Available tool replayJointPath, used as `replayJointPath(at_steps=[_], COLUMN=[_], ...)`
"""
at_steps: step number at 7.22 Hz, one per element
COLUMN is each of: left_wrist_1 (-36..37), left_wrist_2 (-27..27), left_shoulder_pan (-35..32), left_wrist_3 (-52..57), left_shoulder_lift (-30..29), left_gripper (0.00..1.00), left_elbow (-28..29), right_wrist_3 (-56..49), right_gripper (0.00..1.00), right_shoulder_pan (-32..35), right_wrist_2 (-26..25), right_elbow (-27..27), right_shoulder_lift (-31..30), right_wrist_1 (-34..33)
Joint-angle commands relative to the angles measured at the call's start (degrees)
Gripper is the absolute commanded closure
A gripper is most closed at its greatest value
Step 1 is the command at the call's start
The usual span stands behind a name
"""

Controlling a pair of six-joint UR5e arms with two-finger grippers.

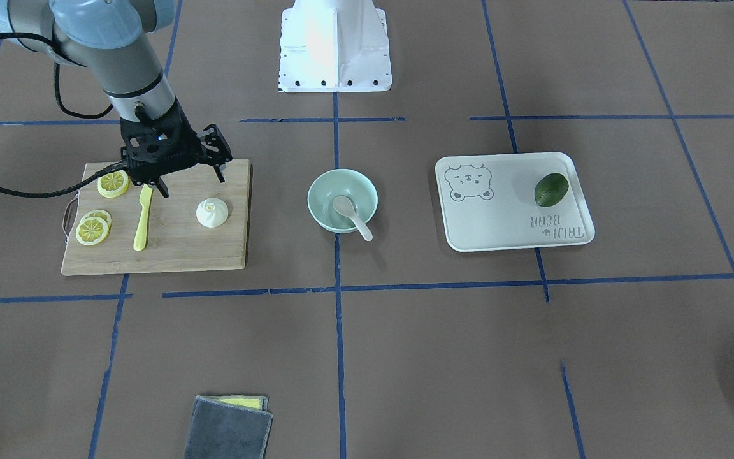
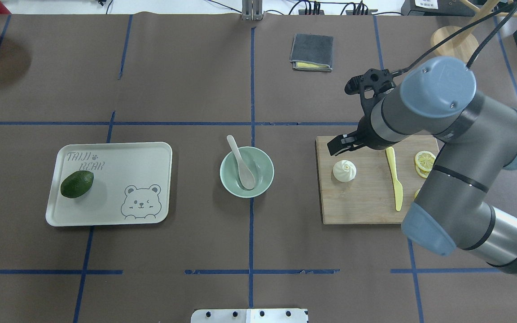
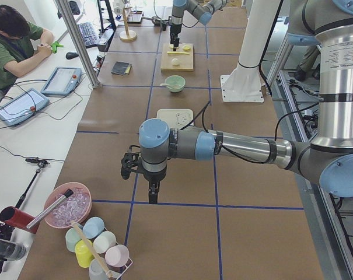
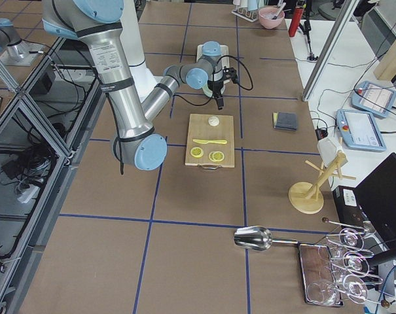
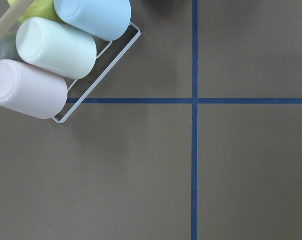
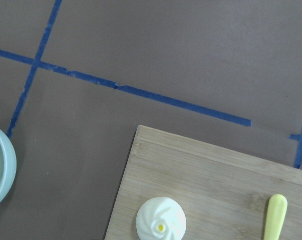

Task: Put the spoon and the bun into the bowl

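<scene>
The pale spoon lies in the mint-green bowl at the table's middle, scoop down and handle over the rim; both also show in the overhead view, spoon and bowl. The white pleated bun sits on a wooden cutting board; it also shows in the overhead view and the right wrist view. My right gripper hangs open and empty high above the board, almost over the bun. My left gripper hovers over bare table far from these things; it is open.
A yellow plastic knife and lemon slices share the board. A bear tray holds an avocado. A folded grey cloth lies at the operators' side. A rack of cups stands near the left gripper.
</scene>
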Motion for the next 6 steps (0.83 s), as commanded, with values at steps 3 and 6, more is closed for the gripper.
replayJointPath(at_steps=[3,6], left_wrist_1=[-0.66,-0.74], left_wrist_2=[-7.95,-7.89], left_shoulder_pan=[-0.04,-0.04], left_wrist_3=[12.60,12.61], left_shoulder_lift=[2.85,2.33], left_gripper=[0.00,0.00], left_elbow=[-0.11,-0.02], right_wrist_3=[2.65,2.65], right_gripper=[0.03,0.33], right_shoulder_pan=[-3.95,-4.92], right_wrist_2=[-4.49,-6.61], right_elbow=[-8.33,-10.64], right_shoulder_lift=[0.00,0.00], right_wrist_1=[7.98,7.98])
